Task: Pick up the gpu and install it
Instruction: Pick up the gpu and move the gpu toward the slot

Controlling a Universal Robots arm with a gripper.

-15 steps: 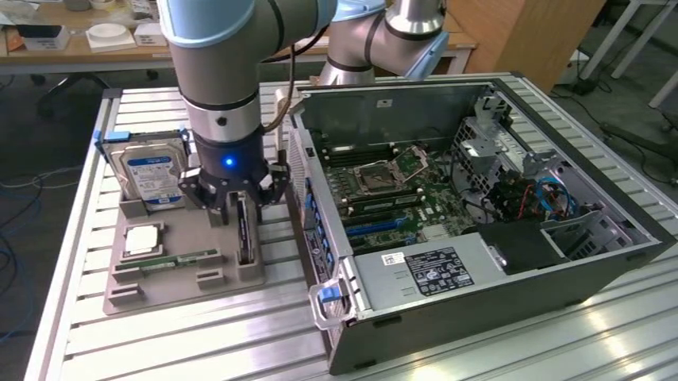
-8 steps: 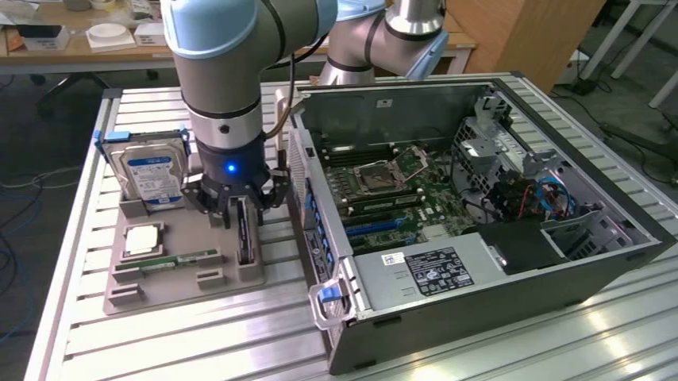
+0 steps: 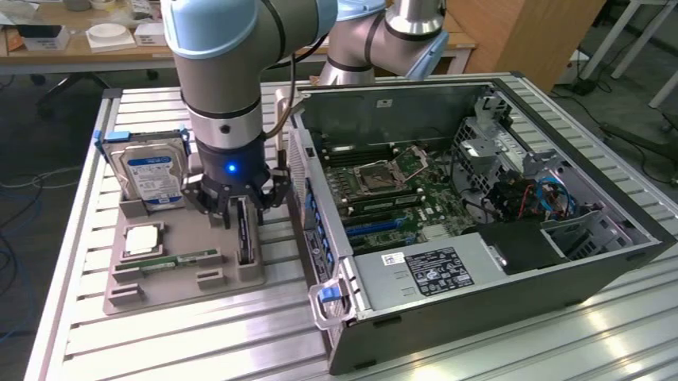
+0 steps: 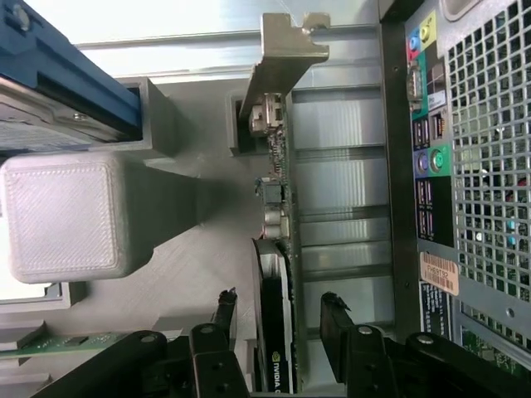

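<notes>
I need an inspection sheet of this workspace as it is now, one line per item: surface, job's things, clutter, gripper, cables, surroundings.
Surface: slatted metal table, carrying a grey holder tray and an open computer case.
Job's things: gpu stands on edge in its tray slot, not yet lifted.
Clutter: hard drive, processor chip and memory stick in the same tray.
Gripper: gripper open, one finger on each side of the gpu, with gaps showing in the wrist view.
Cables: blue cables inside the case.
Surroundings: wooden desk with small boxes behind the table.
</notes>
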